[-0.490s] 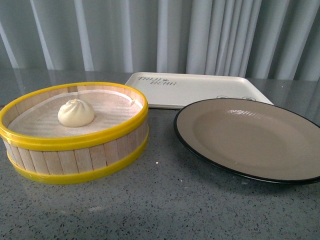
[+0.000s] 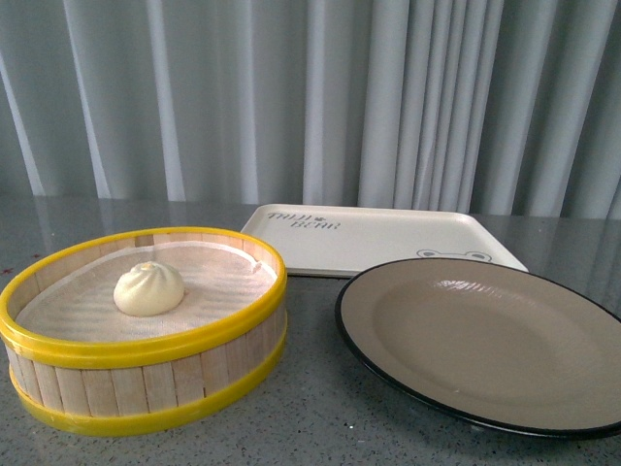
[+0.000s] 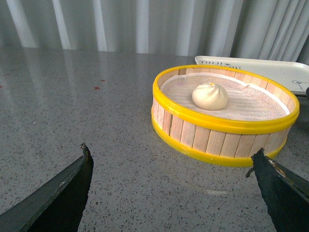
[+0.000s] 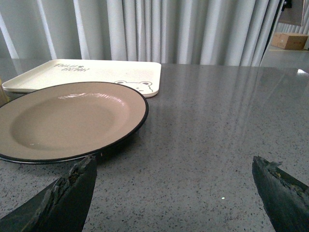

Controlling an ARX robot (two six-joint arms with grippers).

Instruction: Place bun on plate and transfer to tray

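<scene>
A small cream-white pleated steamed bun [image 2: 148, 288] sits inside a round wooden steamer basket with yellow rims [image 2: 146, 388] on a grey speckled table [image 2: 310, 417]. To its right lies a large beige, black-rimmed plate [image 2: 485, 340]. A cream-white rectangular plastic tray [image 2: 378, 238] lies just behind both. The left gripper [image 3: 171, 151] faces the basket and the right gripper [image 4: 174, 162] faces the plate, both with jaws spread wide.

Matt plate [image 2: 485, 340], wooden steamer [image 2: 146, 383], seemingly plastic tray [image 2: 388, 238]

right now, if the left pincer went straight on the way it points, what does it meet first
Probably the steamer basket's side wall, below the bun; the open left pincer has only bare table before it.
</scene>
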